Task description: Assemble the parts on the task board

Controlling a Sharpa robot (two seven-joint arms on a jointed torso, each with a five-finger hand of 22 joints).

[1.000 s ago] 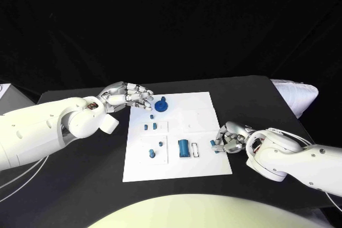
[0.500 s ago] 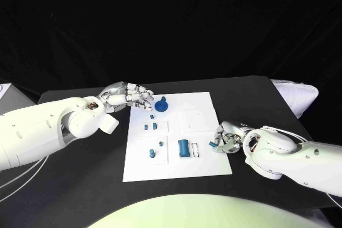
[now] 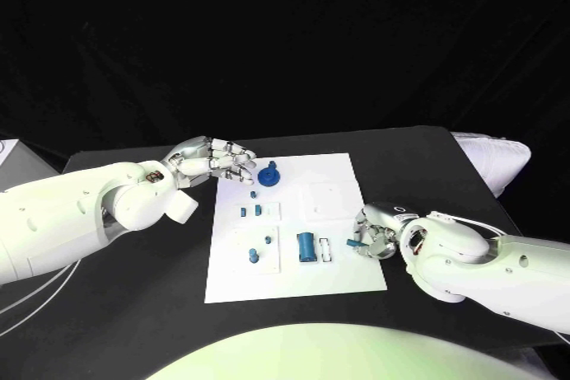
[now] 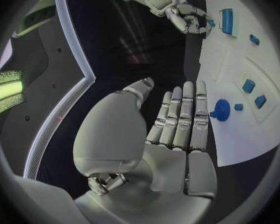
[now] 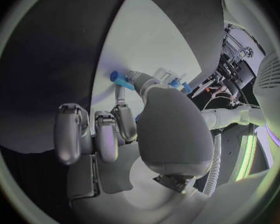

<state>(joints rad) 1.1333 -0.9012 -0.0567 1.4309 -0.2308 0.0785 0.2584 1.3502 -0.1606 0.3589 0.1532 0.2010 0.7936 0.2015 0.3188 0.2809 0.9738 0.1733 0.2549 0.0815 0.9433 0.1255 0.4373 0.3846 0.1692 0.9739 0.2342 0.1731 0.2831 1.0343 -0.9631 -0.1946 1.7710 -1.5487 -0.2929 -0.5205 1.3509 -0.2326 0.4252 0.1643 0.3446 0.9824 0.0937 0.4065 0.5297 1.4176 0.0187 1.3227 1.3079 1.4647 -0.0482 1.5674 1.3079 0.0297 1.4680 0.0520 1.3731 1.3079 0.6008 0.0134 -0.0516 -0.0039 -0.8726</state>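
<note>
Right hand [image 3: 378, 234] at the task board's [image 3: 333, 269] right edge, pinching a small blue peg [image 5: 119, 78]; peg's long axis points out from the fingertips, over the board. Blue cylinder [image 3: 306, 246] lies just inboard of this hand. Left hand [image 3: 214, 160] empty, fingers straight and close together, beside the round blue knob [image 3: 269, 176], well away from the peg.

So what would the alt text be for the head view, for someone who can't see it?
A white task board lies on a black table with small blue parts on it. The right hand pinches a small blue piece at the board's right edge, while the left hand hovers at its far left corner, holding nothing.
</note>
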